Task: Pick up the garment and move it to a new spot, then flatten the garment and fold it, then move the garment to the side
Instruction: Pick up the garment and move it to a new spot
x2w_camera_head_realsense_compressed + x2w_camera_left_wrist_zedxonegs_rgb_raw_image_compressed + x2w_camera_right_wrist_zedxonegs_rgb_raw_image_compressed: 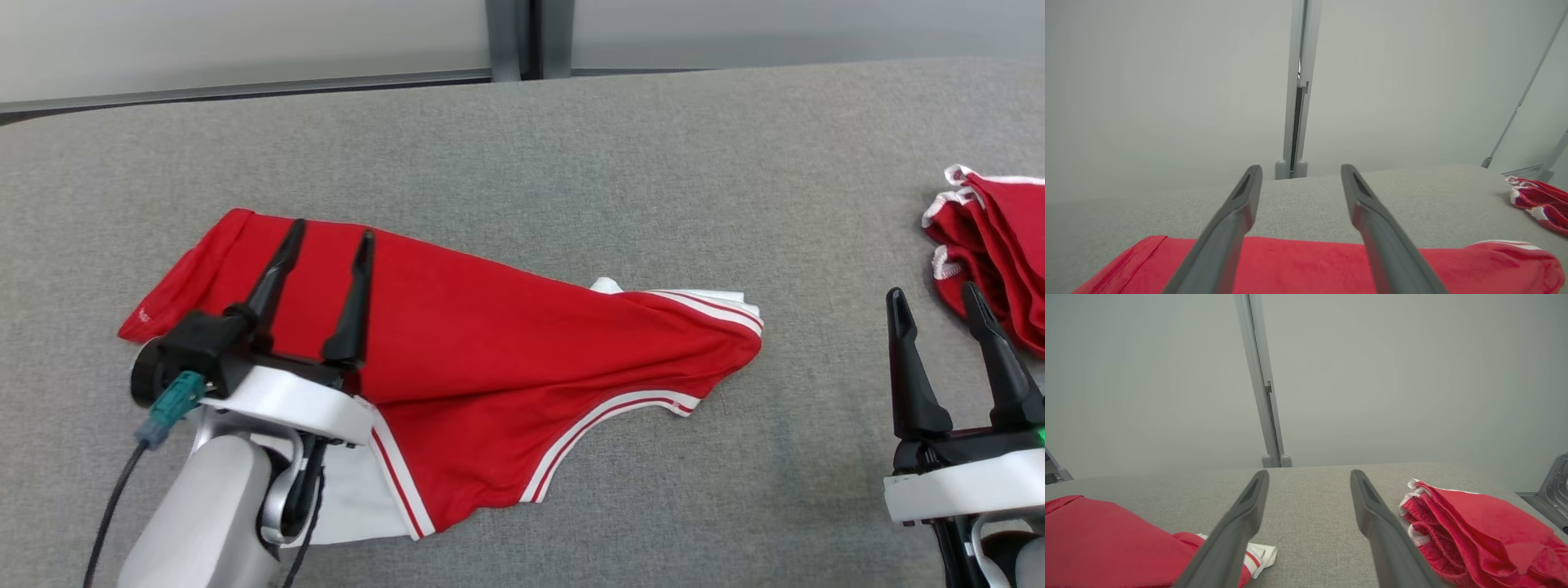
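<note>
Head view: red garment (490, 343) on grey fabric surface (571, 163), pale wall (245, 37) behind.

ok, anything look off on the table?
The sleeveless top is folded askew: edges don't line up, and a white layer sticks out at the near left corner and the right tip.

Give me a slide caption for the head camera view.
Open left gripper over the red garment on grey surface; open right gripper beside a second red garment.

bare grey table (816, 384) between red garment (490, 343) and red pile (1000, 245), clear beyond both
</note>
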### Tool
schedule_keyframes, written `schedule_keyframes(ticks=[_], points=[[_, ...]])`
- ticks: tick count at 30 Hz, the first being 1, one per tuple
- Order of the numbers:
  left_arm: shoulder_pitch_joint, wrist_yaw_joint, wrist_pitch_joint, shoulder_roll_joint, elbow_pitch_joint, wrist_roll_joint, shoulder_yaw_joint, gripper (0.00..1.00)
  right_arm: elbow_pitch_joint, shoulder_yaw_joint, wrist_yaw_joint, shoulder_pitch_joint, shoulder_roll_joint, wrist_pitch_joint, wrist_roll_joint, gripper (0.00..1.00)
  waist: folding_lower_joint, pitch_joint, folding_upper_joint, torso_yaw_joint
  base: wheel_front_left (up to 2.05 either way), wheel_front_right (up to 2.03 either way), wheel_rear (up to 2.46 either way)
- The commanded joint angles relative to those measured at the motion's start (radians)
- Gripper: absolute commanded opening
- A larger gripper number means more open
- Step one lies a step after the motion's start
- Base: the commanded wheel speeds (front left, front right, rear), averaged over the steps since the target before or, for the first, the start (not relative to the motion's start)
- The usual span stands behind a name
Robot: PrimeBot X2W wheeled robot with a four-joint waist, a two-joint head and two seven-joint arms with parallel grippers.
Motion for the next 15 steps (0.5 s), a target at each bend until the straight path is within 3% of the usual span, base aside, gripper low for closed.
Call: schedule_keyframes(ticks=[1,6,15], points=[[0.031,0.007,-0.006,0.02,-0.003,-0.012,0.032,1.0,-0.006,-0.004,0.0,0.017,-0.008,0.009,-0.006,1.0,0.0,-0.039,-0.0001,0.04,0.0,0.0,0.0],[0.109,0.0,-0.009,0.058,-0.021,-0.027,0.1,1.0,-0.013,-0.008,0.0,0.051,-0.013,0.032,-0.01,1.0,0.0,-0.079,-0.0001,0.071,0.0,0.0,0.0],[0.228,-0.012,-0.01,0.078,-0.05,-0.033,0.118,1.0,-0.024,-0.012,0.0,0.136,-0.001,0.066,-0.02,1.0,0.0,-0.165,-0.0001,0.088,0.0,0.0,0.0]])
